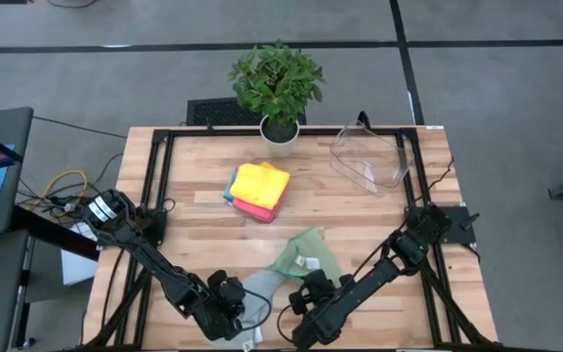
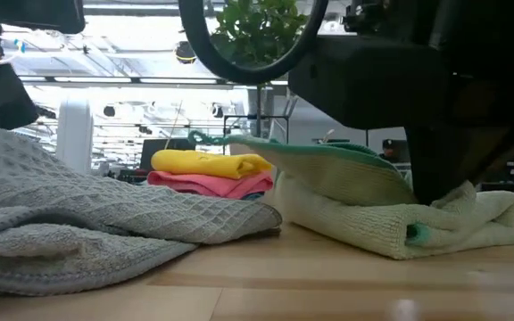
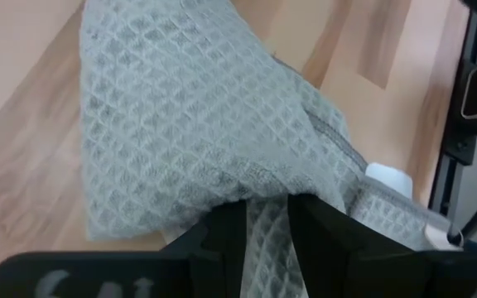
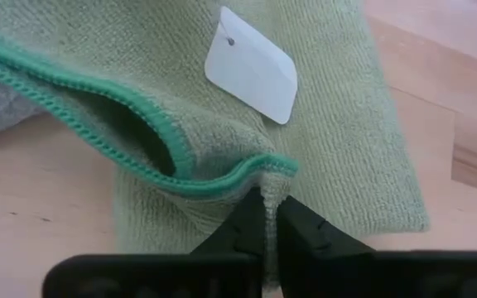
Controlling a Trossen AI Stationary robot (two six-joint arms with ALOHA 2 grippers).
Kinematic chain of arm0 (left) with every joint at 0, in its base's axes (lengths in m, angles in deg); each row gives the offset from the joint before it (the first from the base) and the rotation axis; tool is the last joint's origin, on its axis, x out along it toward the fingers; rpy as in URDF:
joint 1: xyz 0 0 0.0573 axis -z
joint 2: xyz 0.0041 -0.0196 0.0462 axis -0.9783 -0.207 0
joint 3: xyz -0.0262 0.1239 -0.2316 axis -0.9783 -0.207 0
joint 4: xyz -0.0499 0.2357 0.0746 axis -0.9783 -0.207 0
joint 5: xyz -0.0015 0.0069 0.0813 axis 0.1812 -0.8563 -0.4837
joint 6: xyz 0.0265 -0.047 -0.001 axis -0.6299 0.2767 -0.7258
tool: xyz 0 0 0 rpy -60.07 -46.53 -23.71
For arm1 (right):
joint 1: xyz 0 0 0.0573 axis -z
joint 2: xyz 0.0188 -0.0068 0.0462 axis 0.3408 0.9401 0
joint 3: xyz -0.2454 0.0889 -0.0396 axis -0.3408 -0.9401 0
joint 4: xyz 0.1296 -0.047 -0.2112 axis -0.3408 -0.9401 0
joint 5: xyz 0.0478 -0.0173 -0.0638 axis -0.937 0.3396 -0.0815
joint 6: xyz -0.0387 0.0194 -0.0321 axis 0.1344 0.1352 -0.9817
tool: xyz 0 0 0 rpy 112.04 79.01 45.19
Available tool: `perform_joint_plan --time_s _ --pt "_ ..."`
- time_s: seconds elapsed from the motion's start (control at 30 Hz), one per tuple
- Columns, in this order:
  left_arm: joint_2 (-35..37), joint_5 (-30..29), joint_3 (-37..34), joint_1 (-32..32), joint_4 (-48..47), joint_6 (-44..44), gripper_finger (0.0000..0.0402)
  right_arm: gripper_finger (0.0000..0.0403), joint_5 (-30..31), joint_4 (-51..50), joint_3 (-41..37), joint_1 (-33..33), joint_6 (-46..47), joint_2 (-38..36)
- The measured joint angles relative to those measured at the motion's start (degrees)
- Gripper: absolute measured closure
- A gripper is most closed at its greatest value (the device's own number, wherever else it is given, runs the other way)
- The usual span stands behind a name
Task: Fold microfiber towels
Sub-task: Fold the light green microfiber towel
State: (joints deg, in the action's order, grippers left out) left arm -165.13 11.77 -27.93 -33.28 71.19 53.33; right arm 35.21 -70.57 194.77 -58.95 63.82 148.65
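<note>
- Pinched between the right tool's (image 4: 263,217) dark fingers is the teal-stitched hem of a sage green microfibre towel (image 4: 338,124) with a white tag; the fingers stand almost together on that edge.
- That towel (image 1: 306,256) lies half folded on the wooden worktop (image 1: 360,210), running away from the right tool toward the middle, so a fold would carry the held edge forward over the rest of the cloth.
- Beside it, the left tool (image 3: 267,228) grips a bunched fold of a grey waffle-weave towel (image 3: 189,124), which spreads away from the fingers along the worktop's front edge.
- Further back, well apart, sits a folded stack with a yellow towel (image 1: 260,183) on top of a pink one.
- Of the two arms, the right is nearer the sage towel.
</note>
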Motion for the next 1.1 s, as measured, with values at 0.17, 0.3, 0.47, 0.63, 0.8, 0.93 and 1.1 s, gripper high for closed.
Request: perform_joint_plan --time_s 0.17,0.3,0.47,0.63,0.8,0.93,1.1 --pt "0.0 0.76 0.0 -0.82 0.39 -0.28 0.0319 0.0347 -1.75 -0.41 0.0 0.17 -0.04 0.0" --pt "0.0 2.14 0.0 -1.36 1.4 -1.78 0.0319 0.0317 -3.83 -2.69 0.0 0.17 0.32 -0.99" --pt "0.0 1.96 0.0 -1.64 1.41 -1.81 0.0319 0.0252 -3.61 -4.56 0.02 0.3 0.68 -2.13" --pt "0.0 2.01 0.12 -2.22 1.42 -2.98 0.0319 0.0201 -4.03 -4.61 -0.43 1.18 -0.57 -2.36" --pt "0.0 2.02 1.39 -3.65 1.68 -5.24 0.0319 0.0195 -4.13 -4.71 -0.66 1.75 -0.57 -2.32" --pt "0.0 0.3 2.38 -5.82 3.92 -8.11 0.0319 0.0206 -4.37 -4.72 -0.66 1.66 -0.37 -2.32" --pt "-0.06 0.3 2.4 -9.3 8.83 -10.6 0.0319 0.0224 -4.26 -4.73 -0.66 1.33 2.23 -2.32"
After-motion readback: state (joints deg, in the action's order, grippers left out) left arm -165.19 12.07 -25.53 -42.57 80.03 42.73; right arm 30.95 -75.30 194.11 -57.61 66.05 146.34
